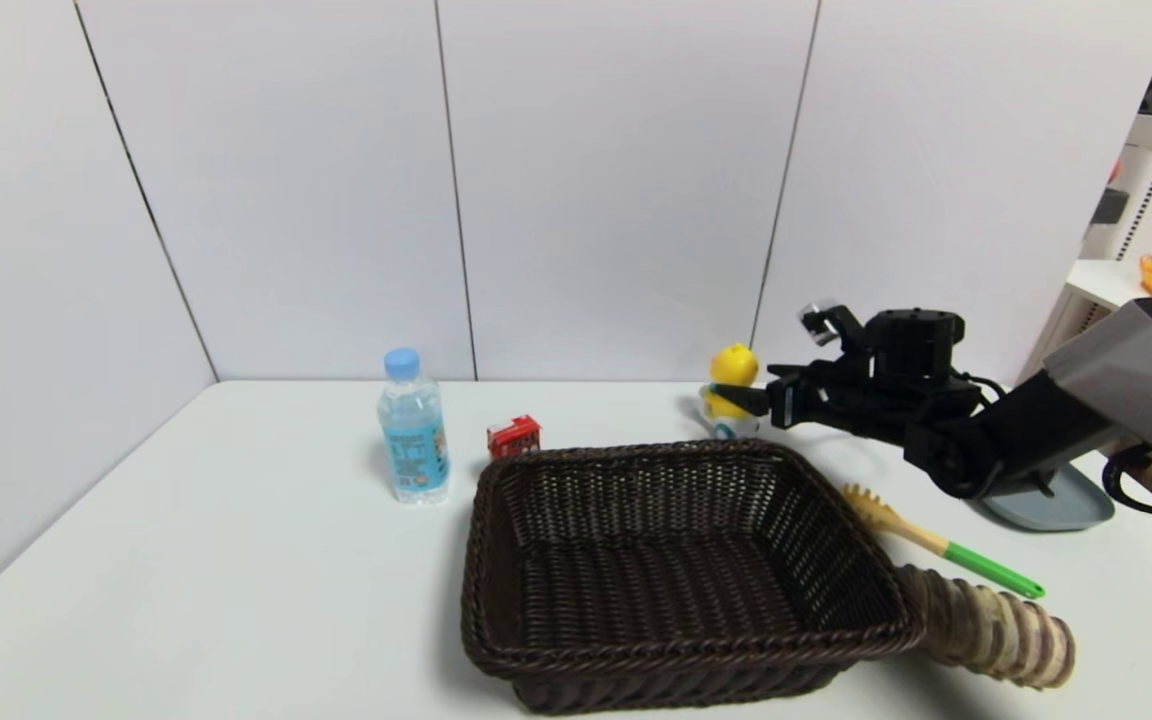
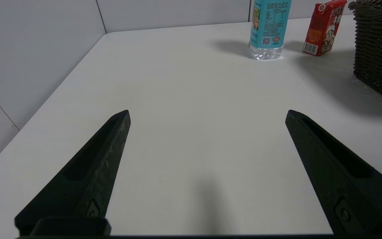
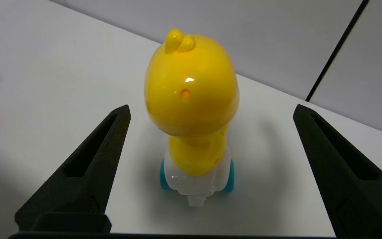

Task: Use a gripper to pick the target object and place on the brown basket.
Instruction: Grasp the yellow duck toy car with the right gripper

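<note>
The white table [image 1: 236,560] fills the scene, walled along its far edge and left edge. The brown basket [image 1: 676,570] sits near the front edge, about the middle of the table, empty. A ribbed roll [image 1: 986,630] lies against the basket's front right corner. A grey plate [image 1: 1056,505] rests toward the right edge, partly under the right arm. The right gripper [image 1: 751,398] reaches in from the right side toward the far edge; its fingers [image 3: 88,166] stand wide apart, one on each side of the duck [image 3: 192,109] without touching it. The left gripper [image 2: 207,114] hangs over bare tabletop by the left edge, fingers also spread wide and holding nothing. A water bottle [image 1: 414,428] stands upright left of the basket. A pasta fork [image 1: 936,543] with a green handle lies right of the basket. The duck stands upright on its wheeled cart near the far edge, behind the basket's far right corner. A small red carton [image 1: 514,437] stands just behind the basket's far left corner.
</note>
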`<state>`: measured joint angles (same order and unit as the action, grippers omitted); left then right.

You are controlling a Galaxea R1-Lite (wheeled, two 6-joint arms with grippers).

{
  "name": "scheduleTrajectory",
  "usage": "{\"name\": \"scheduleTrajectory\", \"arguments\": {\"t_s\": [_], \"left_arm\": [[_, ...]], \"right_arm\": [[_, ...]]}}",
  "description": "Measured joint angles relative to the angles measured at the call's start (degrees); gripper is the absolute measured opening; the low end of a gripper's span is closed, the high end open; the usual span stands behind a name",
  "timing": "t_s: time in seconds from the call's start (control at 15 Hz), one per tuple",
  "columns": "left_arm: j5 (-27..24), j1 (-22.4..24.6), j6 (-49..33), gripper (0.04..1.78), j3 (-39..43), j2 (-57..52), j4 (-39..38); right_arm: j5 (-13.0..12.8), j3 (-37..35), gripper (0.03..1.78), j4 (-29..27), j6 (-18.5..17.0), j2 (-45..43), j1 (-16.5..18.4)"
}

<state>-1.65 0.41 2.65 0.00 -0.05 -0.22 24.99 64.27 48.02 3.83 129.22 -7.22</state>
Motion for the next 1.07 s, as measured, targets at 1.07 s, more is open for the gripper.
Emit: {"name": "scheduleTrajectory", "arguments": {"t_s": [1.07], "left_arm": [[-0.04, 0.00, -0.04, 1.69, 0.00, 0.00, -0.02]], "right_arm": [[-1.54, 10.95, 1.70, 2.83, -0.24, 9.59, -2.34]]}}
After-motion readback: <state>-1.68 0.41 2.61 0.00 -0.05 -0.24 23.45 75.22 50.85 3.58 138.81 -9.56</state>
